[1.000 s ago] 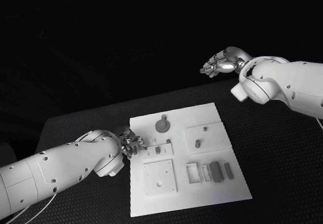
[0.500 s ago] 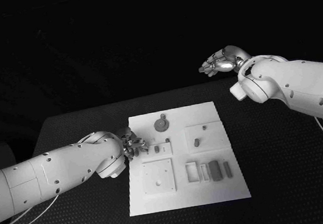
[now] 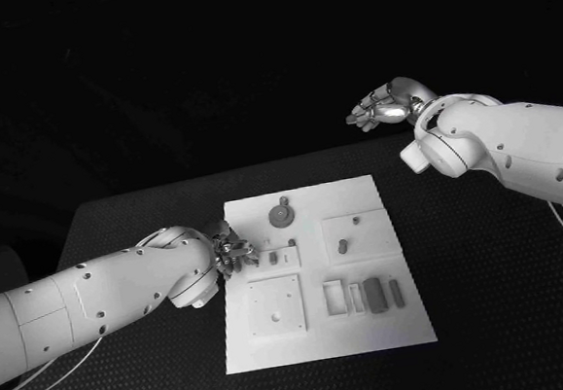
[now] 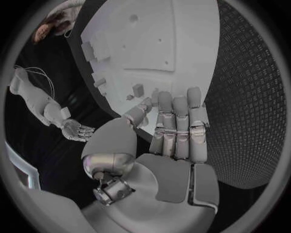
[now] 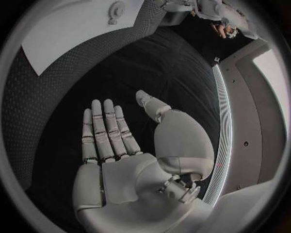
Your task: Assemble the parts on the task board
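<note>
The white task board [image 3: 367, 198] lies in the middle of the black table. On it sit a round dark part with a stem [image 3: 282, 217], a small peg [image 3: 342, 243], a small block [image 3: 274, 257] and a row of grey bars [image 3: 376, 294]. My left hand [image 3: 231, 251] rests at the board's left edge beside the small block. In the left wrist view its fingers [image 4: 176, 126] lie straight and side by side, the thumb reaches toward the board [image 4: 157, 43], and a small grey part is held between thumb and index finger. My right hand [image 3: 383, 108] hangs raised beyond the table's far right corner, its palm [image 5: 115, 145] flat and empty.
A square plate [image 3: 277, 305] and a small frame [image 3: 336, 297] occupy the near half of the board. Black textured table [image 3: 523, 298] surrounds the board on all sides. The room behind is dark.
</note>
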